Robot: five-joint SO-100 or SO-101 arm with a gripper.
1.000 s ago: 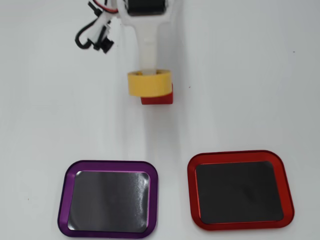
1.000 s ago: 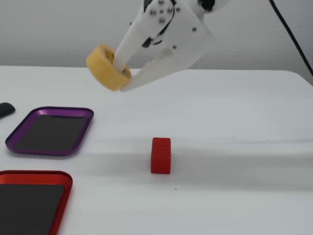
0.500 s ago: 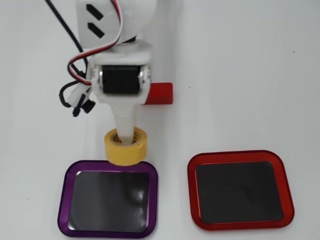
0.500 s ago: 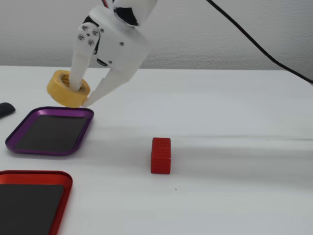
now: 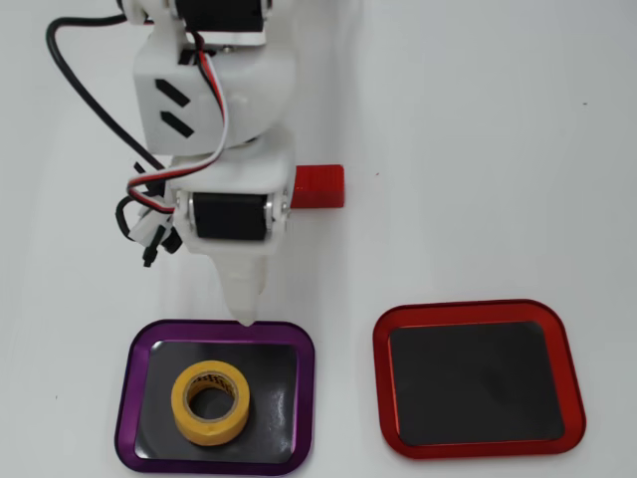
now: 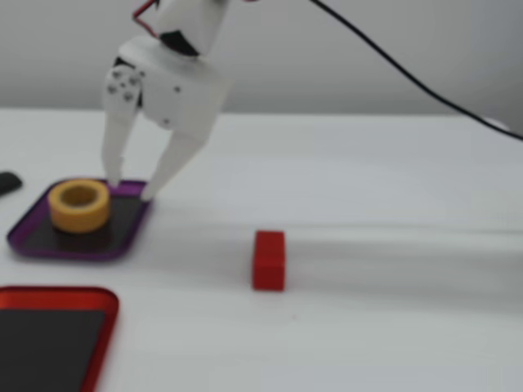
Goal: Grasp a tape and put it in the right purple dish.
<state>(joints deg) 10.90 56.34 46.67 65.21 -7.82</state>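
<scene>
The yellow tape roll [image 5: 209, 401] lies flat inside the purple dish [image 5: 128, 398], left of its middle in the overhead view. In the fixed view the tape [image 6: 78, 206] sits in the purple dish [image 6: 122, 238] at the left. My white gripper [image 5: 244, 321] hangs over the dish's far rim, fingers spread and empty. In the fixed view the gripper [image 6: 129, 189] stands open just to the right of the tape, its fingertips [image 6: 149, 193] near the dish's rim and apart from the tape.
A red-rimmed tray [image 5: 479, 317] with a dark inside lies to the right of the purple dish in the overhead view, at the lower left in the fixed view [image 6: 98, 335]. A red ribbed block [image 5: 318, 186] lies beside the arm, seen too in the fixed view [image 6: 269, 260].
</scene>
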